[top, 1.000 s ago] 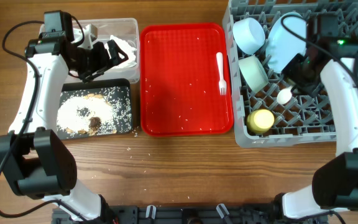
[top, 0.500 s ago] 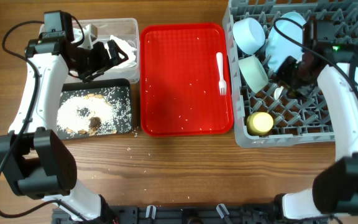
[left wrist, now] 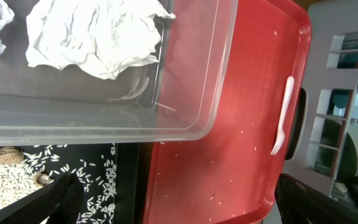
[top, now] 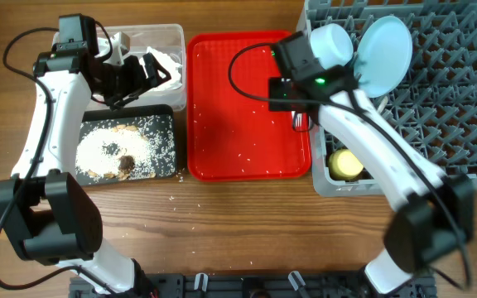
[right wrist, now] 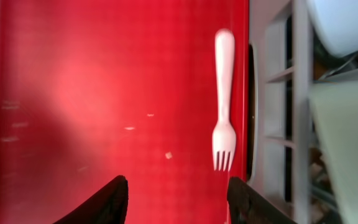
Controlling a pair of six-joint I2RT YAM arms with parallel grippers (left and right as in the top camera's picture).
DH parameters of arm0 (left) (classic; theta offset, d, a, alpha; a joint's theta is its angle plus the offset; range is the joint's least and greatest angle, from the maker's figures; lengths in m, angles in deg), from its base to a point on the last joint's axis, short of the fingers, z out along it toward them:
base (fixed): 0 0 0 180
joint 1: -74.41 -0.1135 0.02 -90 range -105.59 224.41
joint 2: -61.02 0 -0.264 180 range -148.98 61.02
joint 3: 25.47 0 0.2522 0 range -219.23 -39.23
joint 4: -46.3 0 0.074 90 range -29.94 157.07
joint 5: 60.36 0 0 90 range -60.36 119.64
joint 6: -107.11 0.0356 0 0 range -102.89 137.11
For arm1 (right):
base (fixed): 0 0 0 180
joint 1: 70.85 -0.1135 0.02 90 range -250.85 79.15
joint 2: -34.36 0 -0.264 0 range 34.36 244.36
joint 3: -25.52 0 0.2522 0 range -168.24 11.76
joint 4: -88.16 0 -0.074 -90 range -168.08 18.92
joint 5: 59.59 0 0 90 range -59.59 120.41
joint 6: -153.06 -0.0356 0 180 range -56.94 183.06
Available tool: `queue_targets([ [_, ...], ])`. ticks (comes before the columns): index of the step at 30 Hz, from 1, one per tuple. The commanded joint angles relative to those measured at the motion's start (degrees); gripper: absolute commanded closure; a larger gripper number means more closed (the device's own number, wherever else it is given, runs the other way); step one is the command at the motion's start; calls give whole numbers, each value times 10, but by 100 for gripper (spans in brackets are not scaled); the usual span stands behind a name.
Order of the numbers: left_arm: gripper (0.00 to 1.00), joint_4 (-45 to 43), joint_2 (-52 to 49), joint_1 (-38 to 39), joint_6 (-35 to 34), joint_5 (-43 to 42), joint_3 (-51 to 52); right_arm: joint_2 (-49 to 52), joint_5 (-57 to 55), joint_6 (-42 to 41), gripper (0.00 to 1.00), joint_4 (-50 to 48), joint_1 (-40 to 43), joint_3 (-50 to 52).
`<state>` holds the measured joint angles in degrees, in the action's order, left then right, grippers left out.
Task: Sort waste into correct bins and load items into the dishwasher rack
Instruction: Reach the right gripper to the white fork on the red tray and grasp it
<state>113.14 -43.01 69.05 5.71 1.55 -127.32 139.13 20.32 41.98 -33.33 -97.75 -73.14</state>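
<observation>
A white plastic fork (right wrist: 224,99) lies on the red serving tray (right wrist: 104,93), near its right rim. My right gripper (right wrist: 179,202) hangs open and empty well above the tray, short of the fork's tines. In the overhead view the right gripper (top: 292,108) covers most of the fork. The grey dishwasher rack (top: 445,132) holds a pale blue plate (top: 386,56), a pale blue bowl (top: 330,45) and a yellow cup (top: 346,161). My left gripper (top: 143,76) is open and empty over the clear tub (top: 176,37), which holds white napkins (left wrist: 95,34). The spoon is hidden.
The black tray (top: 166,124) in front of the clear tub holds white grains with brown bits (top: 114,153). A few loose grains lie on the red tray (top: 222,141) and on the wooden table (top: 172,199) near the black tray's corner.
My right arm has swung left from over the dishwasher rack to above the fork on the red tray. The left arm has not moved.
</observation>
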Motion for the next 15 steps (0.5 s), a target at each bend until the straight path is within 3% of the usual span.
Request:
queue_targets([
  [1, 0, -1, 5, -2, 5, 2, -3, 73, -44, 20, 46, -22, 1, -5],
  [9, 0, -1, 5, -2, 5, 2, -3, 177, -134, 31, 46, -58, 1, -5],
  [15, 0, -1, 5, -2, 5, 2, -3, 195, -109, 31, 46, -62, 5, -5],
])
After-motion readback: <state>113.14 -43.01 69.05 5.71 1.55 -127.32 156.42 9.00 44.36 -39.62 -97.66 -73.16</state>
